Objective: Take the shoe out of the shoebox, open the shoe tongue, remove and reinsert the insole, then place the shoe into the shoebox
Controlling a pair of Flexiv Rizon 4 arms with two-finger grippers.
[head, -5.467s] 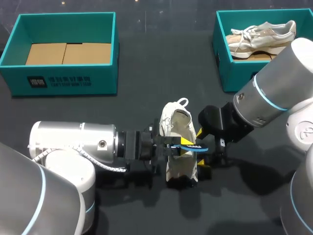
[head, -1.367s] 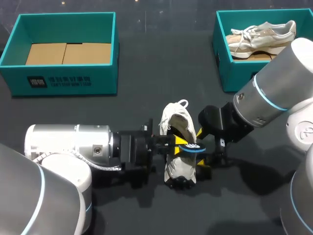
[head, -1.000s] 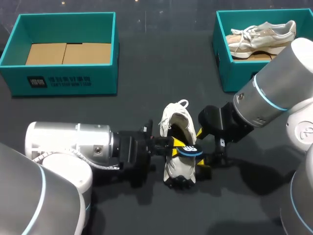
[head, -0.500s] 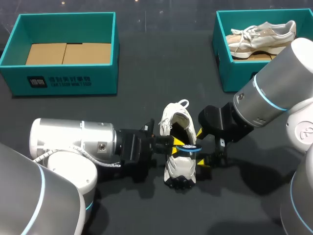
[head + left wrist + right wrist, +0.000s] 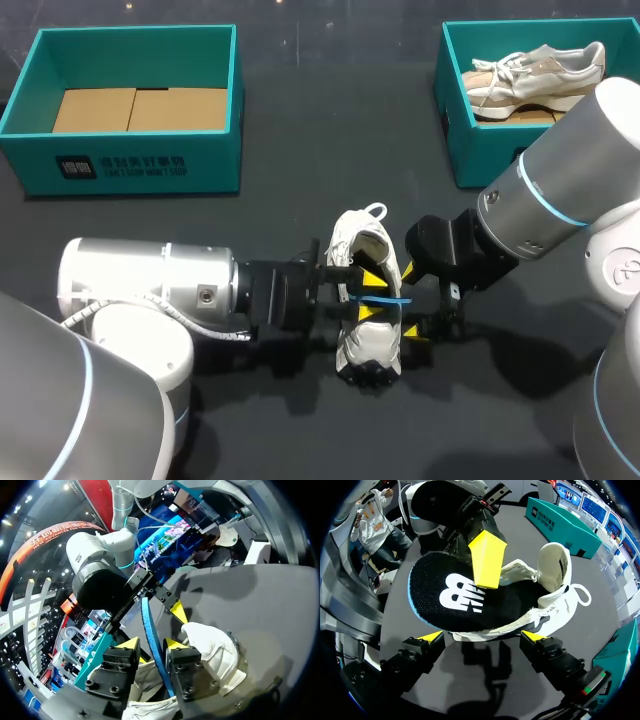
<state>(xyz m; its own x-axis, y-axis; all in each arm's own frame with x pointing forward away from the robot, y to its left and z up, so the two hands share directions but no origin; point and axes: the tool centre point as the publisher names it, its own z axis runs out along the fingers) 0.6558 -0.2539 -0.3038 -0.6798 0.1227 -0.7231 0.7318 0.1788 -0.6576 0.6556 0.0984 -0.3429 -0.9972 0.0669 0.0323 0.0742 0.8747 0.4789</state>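
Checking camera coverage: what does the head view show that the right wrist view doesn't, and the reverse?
Head view only: a second shoe lying in the right shoebox, and the bare cardboard floor of the left shoebox. Right wrist view only: the black top face of the insole, with its white logo. Both: the white shoe and the left hand shut on the insole.

Head view high behind, facing down on table point(image 5: 300, 130); wrist views close, opposed, sharing shoe point(image 5: 368, 345).
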